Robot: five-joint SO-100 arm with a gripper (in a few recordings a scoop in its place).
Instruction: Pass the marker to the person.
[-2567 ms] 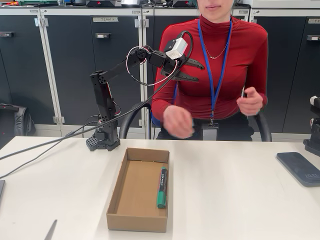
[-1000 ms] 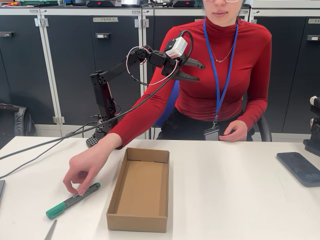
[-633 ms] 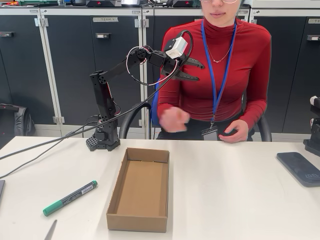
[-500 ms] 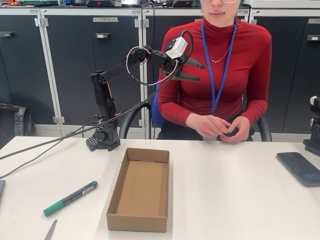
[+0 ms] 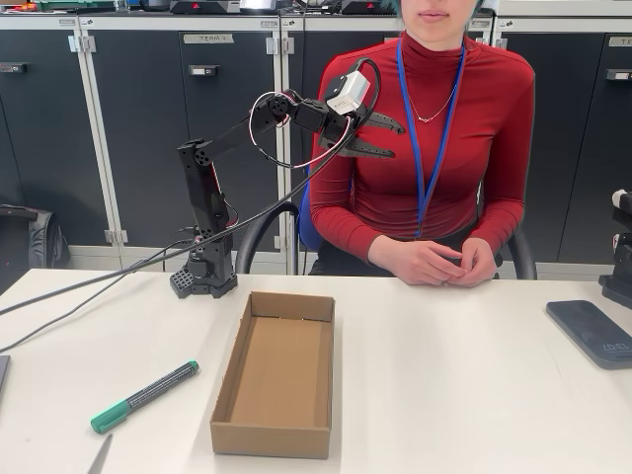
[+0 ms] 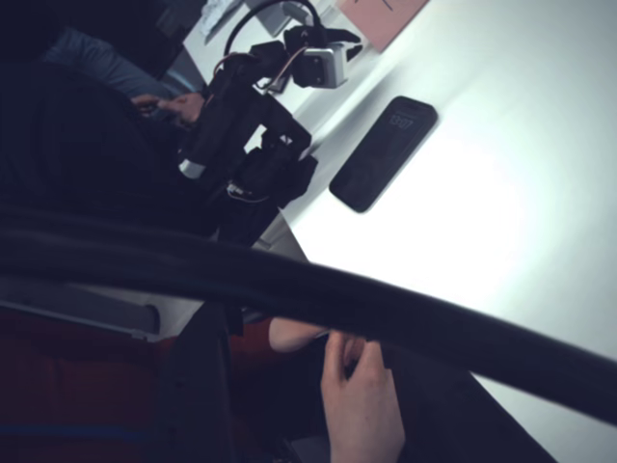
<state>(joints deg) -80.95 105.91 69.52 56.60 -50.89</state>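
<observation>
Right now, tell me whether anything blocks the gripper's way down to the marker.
Nothing visible does. The gripper hangs open, high up, and the marker lies on bare table left of the cardboard box.

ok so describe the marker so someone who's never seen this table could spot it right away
Start from the open cardboard box in the middle of the white table. The marker lies flat on the table to the box's left in the fixed view, slanted. It is a slim pen with a black barrel and a green cap, unlike the flat dark smartphone at the far right.
</observation>
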